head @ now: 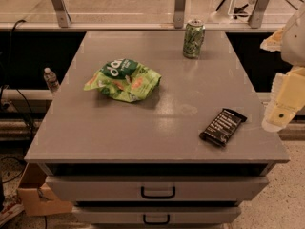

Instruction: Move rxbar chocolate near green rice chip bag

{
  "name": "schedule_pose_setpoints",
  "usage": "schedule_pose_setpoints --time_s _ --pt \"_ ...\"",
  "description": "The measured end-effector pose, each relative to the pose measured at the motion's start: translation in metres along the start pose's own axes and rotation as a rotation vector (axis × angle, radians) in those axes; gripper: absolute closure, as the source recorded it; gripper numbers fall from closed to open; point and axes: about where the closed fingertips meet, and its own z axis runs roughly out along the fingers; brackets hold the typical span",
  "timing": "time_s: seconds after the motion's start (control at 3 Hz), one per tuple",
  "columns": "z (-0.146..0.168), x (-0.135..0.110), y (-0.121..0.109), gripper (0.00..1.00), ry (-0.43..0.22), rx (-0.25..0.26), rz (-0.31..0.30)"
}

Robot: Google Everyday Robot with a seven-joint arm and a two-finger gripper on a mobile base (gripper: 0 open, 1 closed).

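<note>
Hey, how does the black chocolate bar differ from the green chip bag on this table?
Colour: the rxbar chocolate is black with white print; the green rice chip bag is lime green with a dark green top. Shape: the bar lies flat and rectangular; the bag is bigger and crumpled. Place: the bar is front right, near the gripper beside the table's right edge; the bag is left of centre. Both rest on the grey table.

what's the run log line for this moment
phase: pre-grasp | gripper: at right edge of table, beside rxbar chocolate, not touching | green rice chip bag: rear left, apart from bar | soda can: back
</note>
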Motion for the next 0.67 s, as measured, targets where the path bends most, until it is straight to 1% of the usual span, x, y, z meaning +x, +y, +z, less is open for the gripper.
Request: schedule_pose_setpoints --time_s 0.33,0.67 --pt "0.0 -0.001 -0.001 0.0 -0.005 0.004 -0.005" --pt "0.012 -0.001 -0.003 0.0 -0.047 -0.012 -0.067"
